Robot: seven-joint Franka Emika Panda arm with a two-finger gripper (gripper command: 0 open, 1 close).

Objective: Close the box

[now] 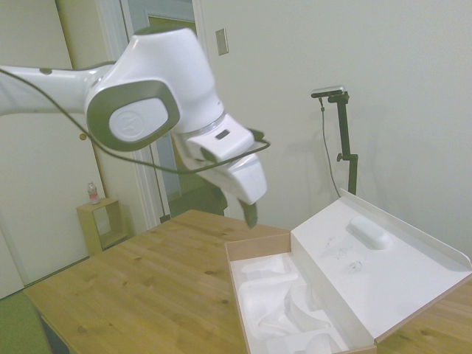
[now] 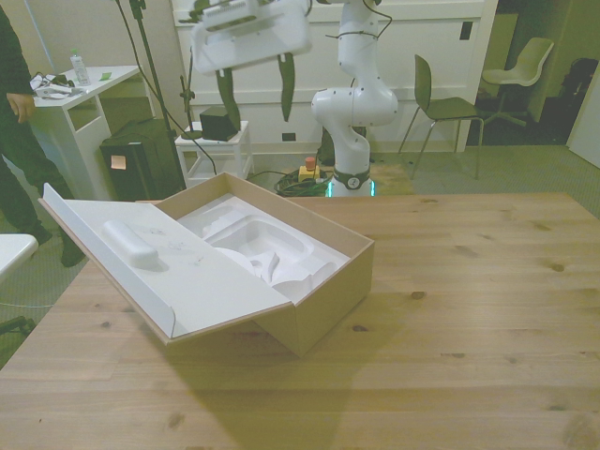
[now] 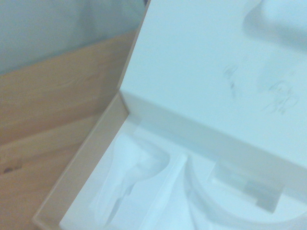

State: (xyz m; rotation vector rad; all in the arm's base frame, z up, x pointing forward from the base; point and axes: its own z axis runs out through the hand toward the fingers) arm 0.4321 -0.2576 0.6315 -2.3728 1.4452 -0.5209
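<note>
The box (image 2: 328, 298) lies open on the wooden table, its brown walls around a white moulded insert (image 2: 267, 248). Its lid (image 2: 187, 272) is folded back toward the front view's left, white inside with a raised oblong bump (image 2: 131, 246). My gripper (image 2: 255, 94) hangs high above the box's far edge, open, its two dark fingers (image 2: 226, 101) wide apart and holding nothing. From the side, the gripper (image 1: 251, 214) hovers over the box's (image 1: 254, 247) far corner, beside the lid (image 1: 383, 273). The wrist view shows the box wall (image 3: 81, 167), insert and lid (image 3: 192, 62) from above.
A person (image 2: 14, 141) stands by a white desk (image 2: 70, 98) at the front view's left. Behind the table are a white stool and two chairs (image 2: 441, 103). A small wooden shelf (image 1: 99, 225) stands by the door. Bare tabletop (image 2: 469, 281) lies on the front view's right.
</note>
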